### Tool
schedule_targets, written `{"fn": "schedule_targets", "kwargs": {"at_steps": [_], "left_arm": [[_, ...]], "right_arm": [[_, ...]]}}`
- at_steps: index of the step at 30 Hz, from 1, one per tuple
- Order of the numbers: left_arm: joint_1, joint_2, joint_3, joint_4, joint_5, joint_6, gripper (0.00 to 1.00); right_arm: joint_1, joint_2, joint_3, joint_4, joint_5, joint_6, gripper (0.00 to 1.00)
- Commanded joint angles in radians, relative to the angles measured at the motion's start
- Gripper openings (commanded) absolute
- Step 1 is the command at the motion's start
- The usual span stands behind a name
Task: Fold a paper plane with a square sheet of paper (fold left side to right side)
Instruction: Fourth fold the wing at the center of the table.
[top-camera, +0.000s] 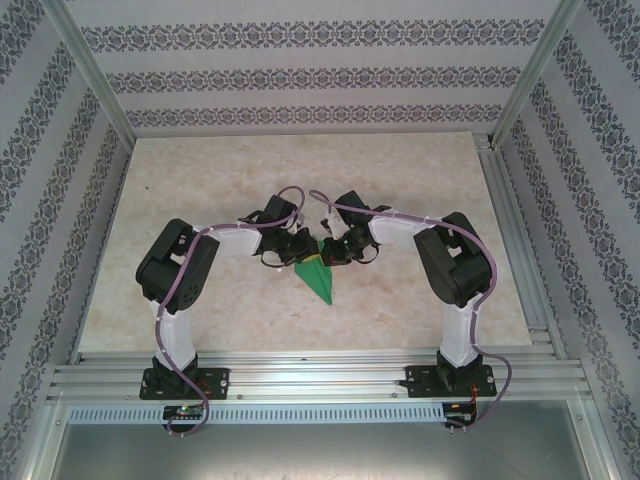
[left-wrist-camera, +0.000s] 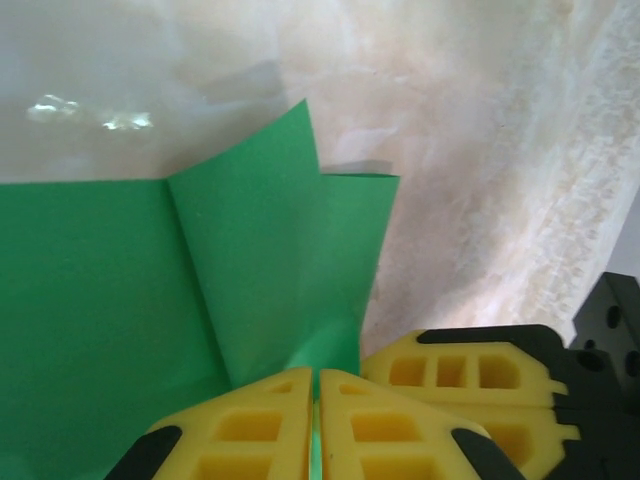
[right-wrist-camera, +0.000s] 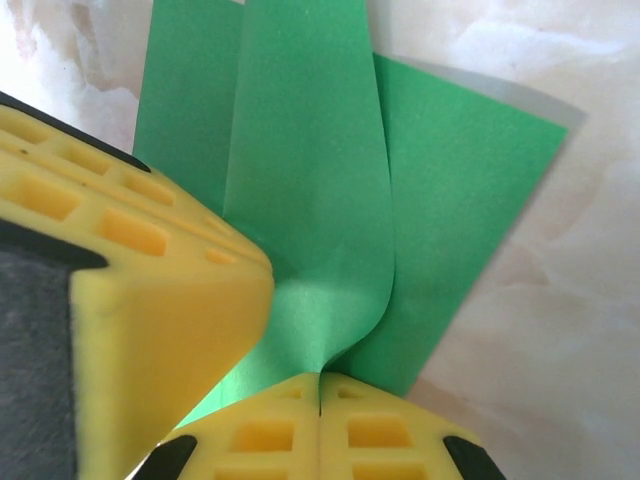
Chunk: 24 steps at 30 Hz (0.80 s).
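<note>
on the table (top-camera: 200, 190), left pincer (left-wrist-camera: 315, 378), right pincer (right-wrist-camera: 320, 380), each pinched on paper plane (top-camera: 320, 278)

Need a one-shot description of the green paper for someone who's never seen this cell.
Start at the middle of the beige marbled table. There the left gripper and right gripper both pinch the folded green paper, a pointed wedge whose tip aims toward the table's near edge. Nothing else on the table is bright green.

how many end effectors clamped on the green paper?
2. The left end effector is shut on the paper plane at its wide end; the right end effector is shut on it right beside.
</note>
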Motion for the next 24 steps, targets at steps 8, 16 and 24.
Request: {"fn": "schedule_targets", "kwargs": {"at_steps": [8, 16, 24], "left_arm": [[-0.020, 0.030, -0.016, -0.107, -0.101, 0.070, 0.11], [-0.020, 0.048, -0.043, -0.086, -0.108, 0.062, 0.11], [-0.020, 0.051, -0.046, -0.084, -0.111, 0.062, 0.11]], "right_arm": [[0.019, 0.045, 0.003, -0.050, 0.059, -0.024, 0.04], [0.008, -0.073, 0.031, -0.044, 0.072, 0.009, 0.20], [-0.014, -0.295, -0.023, -0.101, 0.122, 0.039, 0.31]]}}
